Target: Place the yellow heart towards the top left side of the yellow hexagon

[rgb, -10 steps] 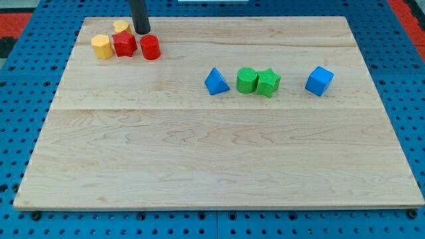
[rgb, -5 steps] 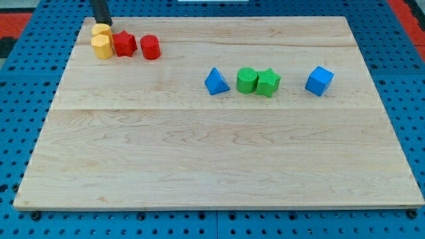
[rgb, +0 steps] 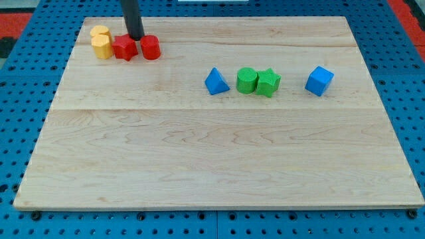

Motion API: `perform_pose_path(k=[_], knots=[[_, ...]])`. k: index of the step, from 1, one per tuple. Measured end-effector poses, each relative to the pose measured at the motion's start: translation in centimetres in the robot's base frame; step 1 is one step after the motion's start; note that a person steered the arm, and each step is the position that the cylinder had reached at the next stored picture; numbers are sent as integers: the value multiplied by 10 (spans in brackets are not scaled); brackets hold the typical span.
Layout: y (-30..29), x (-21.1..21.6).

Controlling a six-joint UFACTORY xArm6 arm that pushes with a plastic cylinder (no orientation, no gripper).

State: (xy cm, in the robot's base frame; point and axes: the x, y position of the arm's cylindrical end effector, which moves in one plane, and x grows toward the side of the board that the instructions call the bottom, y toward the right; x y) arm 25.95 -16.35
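Observation:
The yellow heart [rgb: 99, 31] lies near the board's top left corner, touching the top edge of the yellow hexagon [rgb: 101, 47] just below it. My tip [rgb: 135, 37] stands to the right of the heart, just above the gap between the red star [rgb: 124, 47] and the red block [rgb: 151, 48]. The tip is apart from the heart.
The red star touches the hexagon's right side. A blue triangle [rgb: 216, 81], a green cylinder [rgb: 246, 80], a green star [rgb: 268, 82] and a blue cube [rgb: 319, 80] form a row at mid-right. The wooden board [rgb: 212, 166] sits on a blue pegboard.
The heart slid left from above the red star to above the hexagon. My tip went to the top left corner behind the heart, then came back right to above the red blocks.

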Motion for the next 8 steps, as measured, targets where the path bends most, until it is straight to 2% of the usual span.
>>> perform_pose_path(k=[1,2,3,4,5,6,8], knots=[[13,-6],[40,-57],[34,-68],[-33,-67],[-138,-56],[-142,-50],[-124,10]])
